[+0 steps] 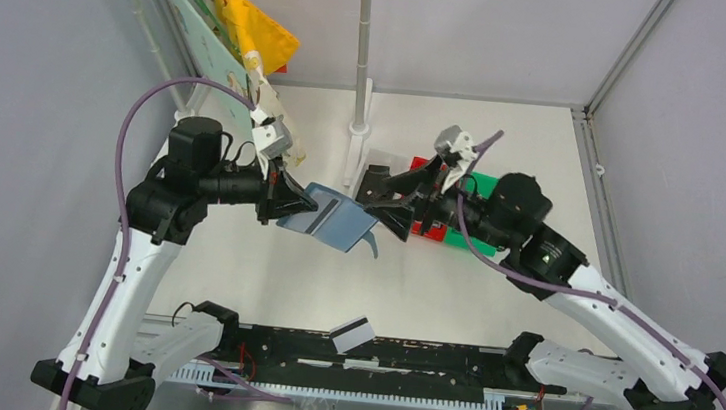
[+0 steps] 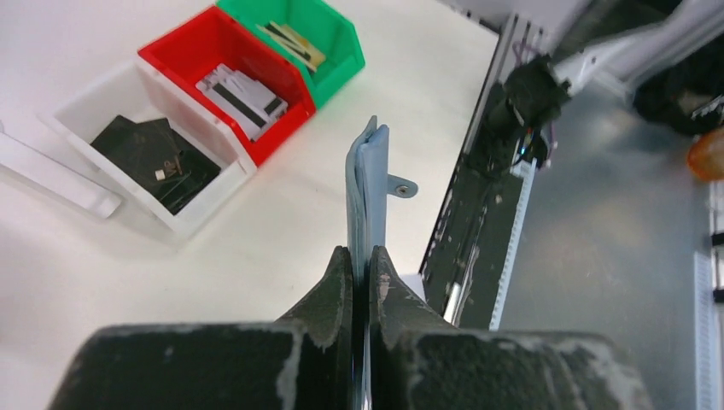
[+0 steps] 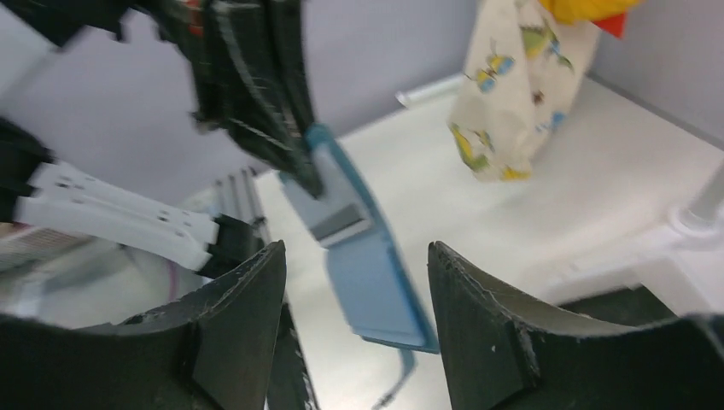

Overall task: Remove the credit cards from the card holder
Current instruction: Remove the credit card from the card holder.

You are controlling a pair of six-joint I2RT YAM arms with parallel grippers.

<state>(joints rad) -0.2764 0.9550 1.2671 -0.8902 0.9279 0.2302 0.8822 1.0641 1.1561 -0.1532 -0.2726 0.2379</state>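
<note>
Card holder (image 1: 342,223) (flat, teal) pinched, left jaws.

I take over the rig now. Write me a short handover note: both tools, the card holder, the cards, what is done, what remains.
Left tool: shut on one end of the card holder, held in the air.
Right tool: open, close to the holder's other end, holding nothing.
Done: one card lies out near the table's near edge.
Left to do: a striped card sits in the holder; pull it out.
</note>
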